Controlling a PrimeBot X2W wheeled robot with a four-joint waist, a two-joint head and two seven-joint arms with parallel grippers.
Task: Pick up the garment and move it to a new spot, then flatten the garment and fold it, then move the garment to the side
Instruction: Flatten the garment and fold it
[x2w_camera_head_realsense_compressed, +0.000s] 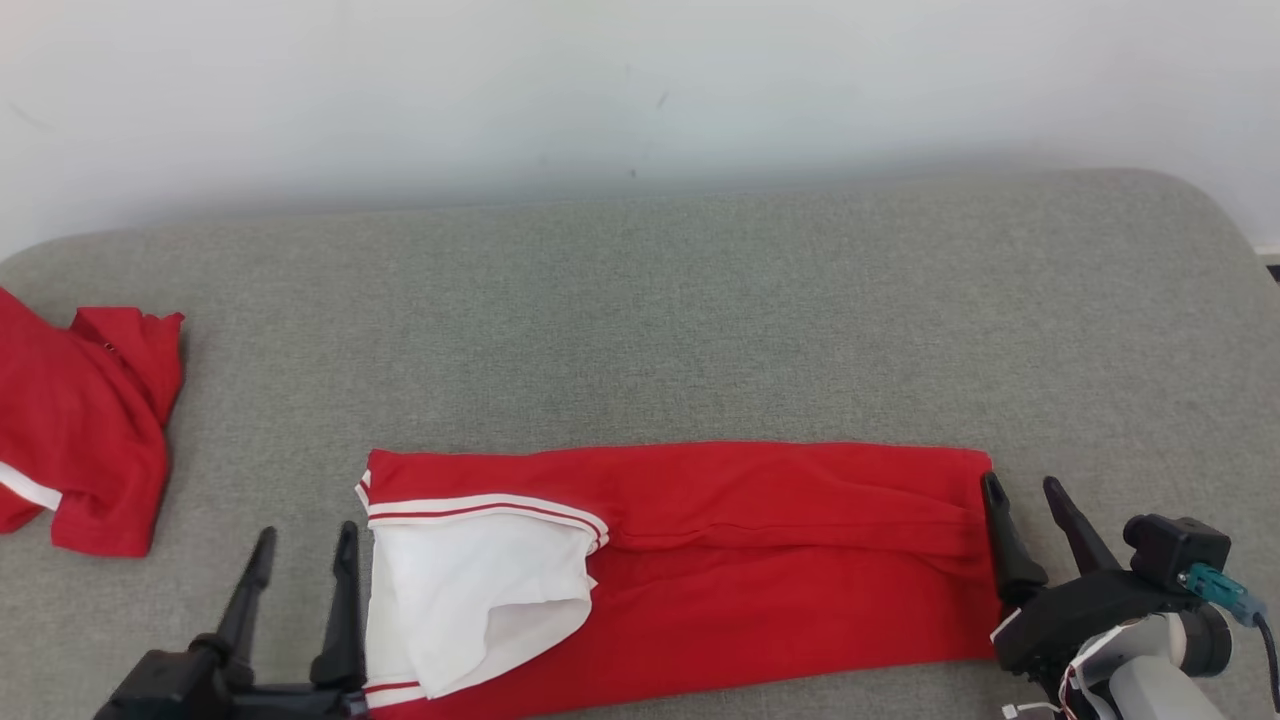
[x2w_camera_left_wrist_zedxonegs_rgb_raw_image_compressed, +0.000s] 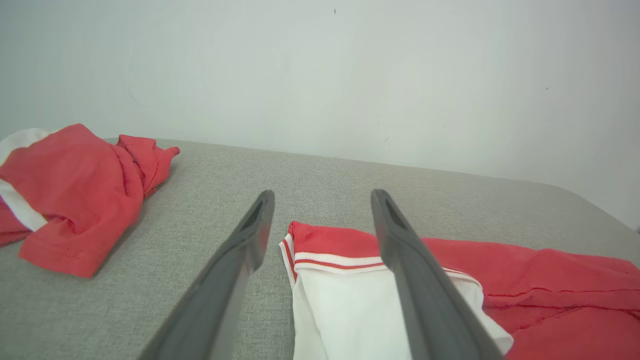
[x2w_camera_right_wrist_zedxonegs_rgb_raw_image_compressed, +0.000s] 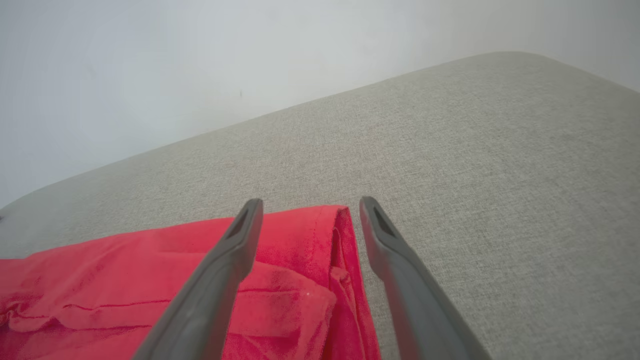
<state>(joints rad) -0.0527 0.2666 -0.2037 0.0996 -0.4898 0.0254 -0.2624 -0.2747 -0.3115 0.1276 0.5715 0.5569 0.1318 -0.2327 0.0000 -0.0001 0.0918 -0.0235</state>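
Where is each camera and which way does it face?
Head view: from the head, forward and down at the folded red garment on grey upholstery; left tool, right tool below.
Left wrist view: from that wrist along its fingers to the garment's white end.
Right wrist view: from that wrist along its fingers to the plain end.
Shared, head and left wrist: crumpled red garment.

**user1:** what's everything sitting on?

**user2:** a grey woven-fabric cushion (x2w_camera_head_realsense_compressed: 700, 300) with rounded corners. The red garment (x2w_camera_head_realsense_compressed: 800, 570) lies flat on it as a long strip near the front edge, with white showing at its left end. A second red piece (x2w_camera_head_realsense_compressed: 85, 430) is bunched up at the far left, well apart.
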